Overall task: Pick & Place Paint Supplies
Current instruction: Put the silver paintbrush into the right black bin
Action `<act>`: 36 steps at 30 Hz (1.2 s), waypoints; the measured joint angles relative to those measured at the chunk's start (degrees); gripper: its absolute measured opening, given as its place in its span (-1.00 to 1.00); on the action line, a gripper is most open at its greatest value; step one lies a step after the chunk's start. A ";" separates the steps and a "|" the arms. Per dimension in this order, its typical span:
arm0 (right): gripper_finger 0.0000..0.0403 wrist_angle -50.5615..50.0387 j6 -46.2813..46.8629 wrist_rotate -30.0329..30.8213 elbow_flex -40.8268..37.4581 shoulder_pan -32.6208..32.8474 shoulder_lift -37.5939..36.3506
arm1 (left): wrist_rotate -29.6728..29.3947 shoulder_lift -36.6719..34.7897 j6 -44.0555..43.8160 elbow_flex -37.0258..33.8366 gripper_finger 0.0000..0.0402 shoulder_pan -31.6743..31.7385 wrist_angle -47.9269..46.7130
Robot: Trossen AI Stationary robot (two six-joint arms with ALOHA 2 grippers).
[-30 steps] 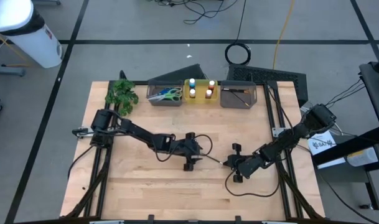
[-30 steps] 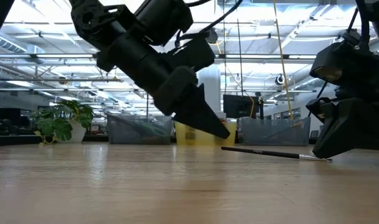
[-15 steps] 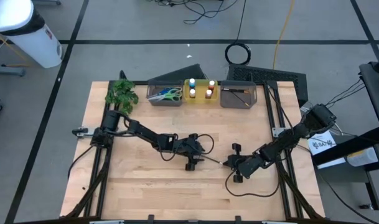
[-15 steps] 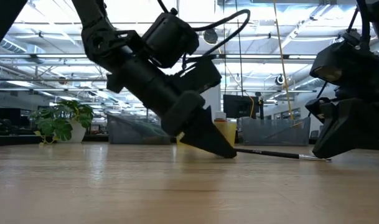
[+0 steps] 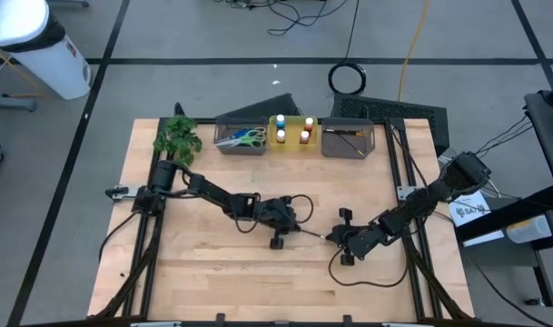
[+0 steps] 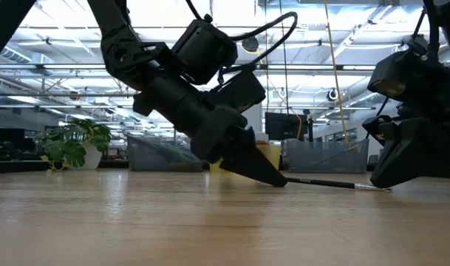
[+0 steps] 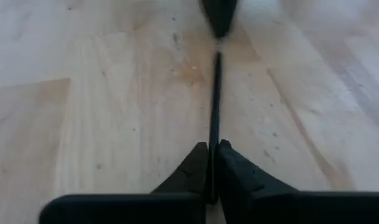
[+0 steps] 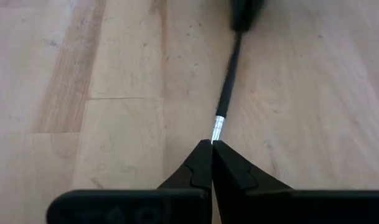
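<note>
Wooden tabletop [image 5: 212,263] carries both arms low near its middle, tips facing each other. Between them lies a thin dark brush [image 6: 328,182], flat on the boards. The left gripper [image 5: 299,228] has its jaws pinched shut on the brush's dark end, the handle running straight out from between them. The right gripper [image 5: 331,238] meets the other end, its jaws closed tight with the silver ferrule [image 8: 219,126] at their tips; whether they grip it or only touch it I cannot tell. Along the far edge stand a grey bin [image 5: 241,139] with scissors [image 5: 246,137], a yellow bin [image 5: 292,133] with small paint bottles [image 5: 281,121], and another grey bin [image 5: 348,139] holding a brush. A green plant [image 5: 178,138] sits at the far left corner.
</note>
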 joint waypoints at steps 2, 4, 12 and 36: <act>-1.00 -0.07 0.02 0.20 -0.02 -0.04 -0.06 | 1.78 -0.05 -0.47 0.00 -0.92 0.19 -0.76; -1.00 -0.01 0.02 0.21 -0.02 -0.04 -0.03 | 2.79 -0.03 -0.05 0.00 -0.92 0.19 -1.05; -1.00 -2.06 -0.41 2.07 -0.13 0.00 -4.14 | 4.54 -3.02 0.80 -0.38 -0.92 -0.59 -2.78; -0.58 32.73 -8.03 12.85 -16.00 -4.03 -21.16 | -4.73 -25.49 1.38 -21.44 -0.92 0.22 23.27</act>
